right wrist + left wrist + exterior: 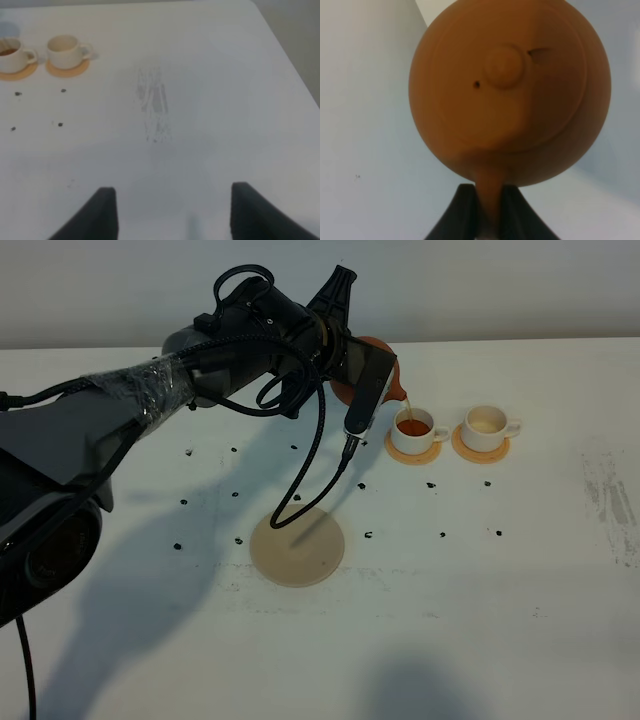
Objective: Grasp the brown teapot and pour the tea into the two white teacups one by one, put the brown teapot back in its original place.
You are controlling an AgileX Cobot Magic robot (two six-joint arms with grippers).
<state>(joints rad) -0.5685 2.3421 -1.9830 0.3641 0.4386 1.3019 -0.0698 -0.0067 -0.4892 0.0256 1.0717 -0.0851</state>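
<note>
L gripper (487, 191) is clamped on the teapot (510, 90) by its loop handle, w/ black fingers (462, 210) tight on either side. L wrist cam looks straight onto the lid, w/ knob and small vent hole showing.

In the high view the L arm reaches across to the back of the table (480, 590). It holds the pot off the surface, tipped spout-down over the near cup (415, 427). A thin amber stream runs from the spout into that cup, which has brown tea in it. The far cup (487, 422) stands just beside the near one, apart from the pot, and its inside shows cream. Each cup sits on one of the orange coasters (418, 454).

The tan disc (297, 550) lies flat mid-table, well apart from the pot. The arm's black cable (312, 455) hangs down toward the disc; can't tell if it touches. Small dark specks (183, 502) are scattered on the table round the disc and in front of the cups.

R gripper (172, 215) has its jaws wide apart, low over the table. A grey scuff (155, 105) lies ahead of it, and both cups are off to one side in its wrist view.
</note>
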